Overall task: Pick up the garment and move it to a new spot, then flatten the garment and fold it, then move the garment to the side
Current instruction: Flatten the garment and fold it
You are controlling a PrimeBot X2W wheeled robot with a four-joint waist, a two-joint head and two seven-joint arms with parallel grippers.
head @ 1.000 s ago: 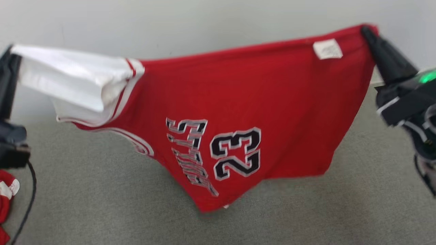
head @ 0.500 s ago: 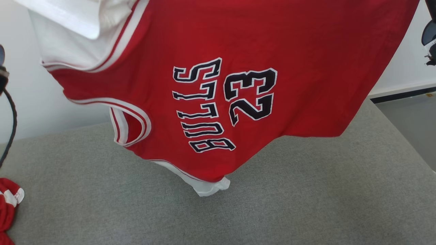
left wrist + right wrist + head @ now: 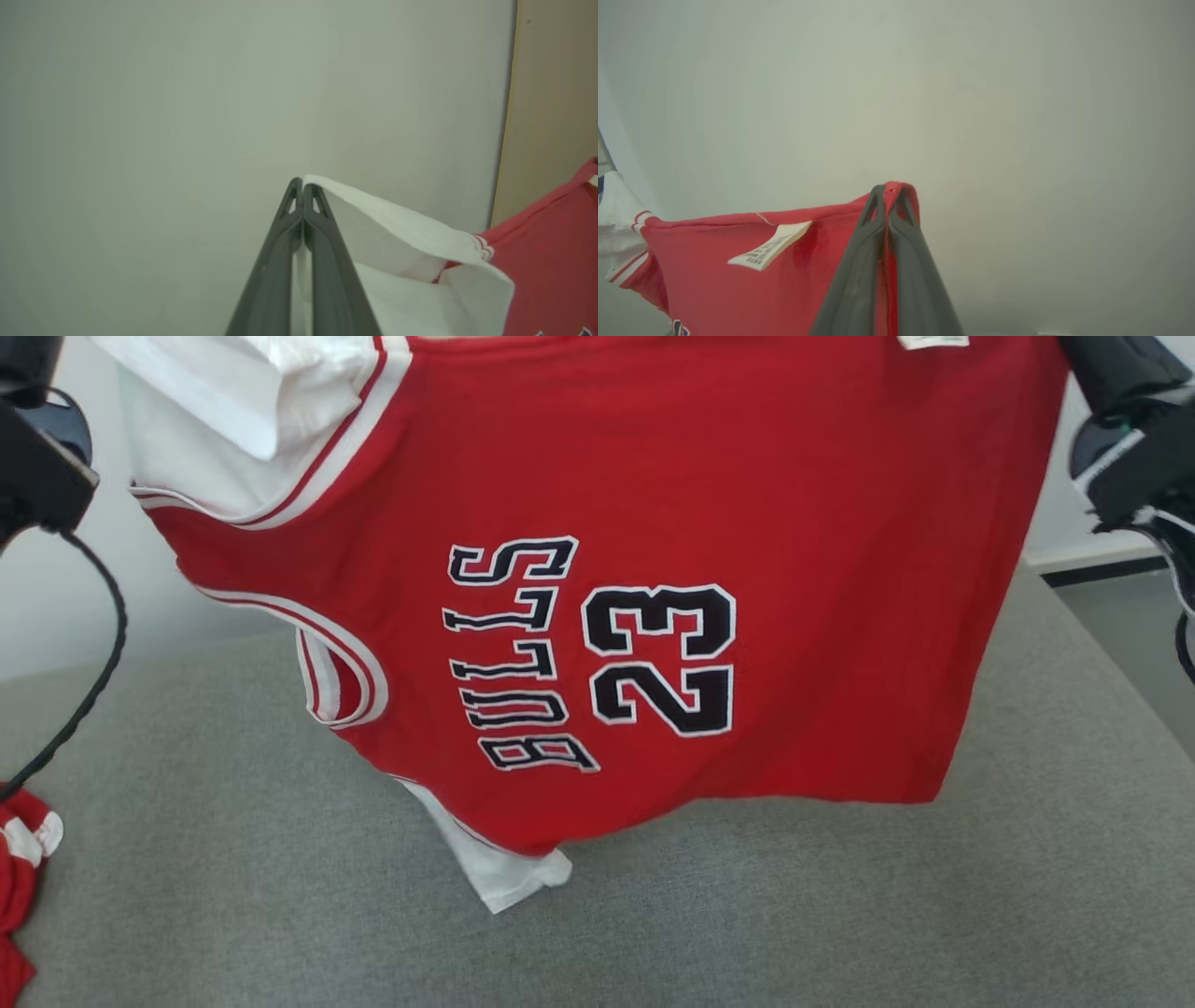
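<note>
The garment (image 3: 579, 504) is a red jersey with white sleeves and "BULLS 23" in black. It hangs sideways, stretched between my two grippers above the grey surface. In the left wrist view my left gripper (image 3: 302, 184) is shut on the edge of a white sleeve (image 3: 411, 238). In the right wrist view my right gripper (image 3: 889, 191) is shut on a red corner of the garment (image 3: 738, 280), near its white label (image 3: 770, 249). The lower white sleeve (image 3: 509, 882) dangles close to the surface; I cannot tell whether it touches.
A grey fabric surface (image 3: 840, 915) spreads under the jersey. Another red and white cloth (image 3: 19, 859) lies at its left edge. A black cable (image 3: 93, 644) loops down from the left arm. A pale wall stands behind, and floor (image 3: 1139, 635) shows at the right.
The jersey has been lifted higher, so its top edge has left the head view. It hangs smoother, and a white sleeve now dangles below it. The camera has shifted a little. Both grips hold.
</note>
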